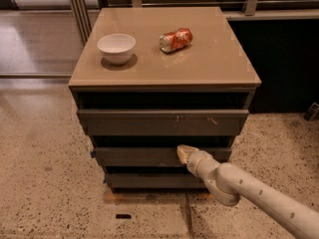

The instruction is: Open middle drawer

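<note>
The middle drawer is a plain dark grey-brown front, second of three stacked under the tan cabinet top, with a small blue bit at its left end. My gripper comes in from the lower right on a pale arm and its tip rests at the top edge of the middle drawer, right of centre. The top drawer, with pale scratch marks, sits above it and the bottom drawer below.
A white bowl and an orange can lying on its side rest on the cabinet top. Speckled floor surrounds the cabinet. A dark wall panel stands at the right, a metal post at the back left.
</note>
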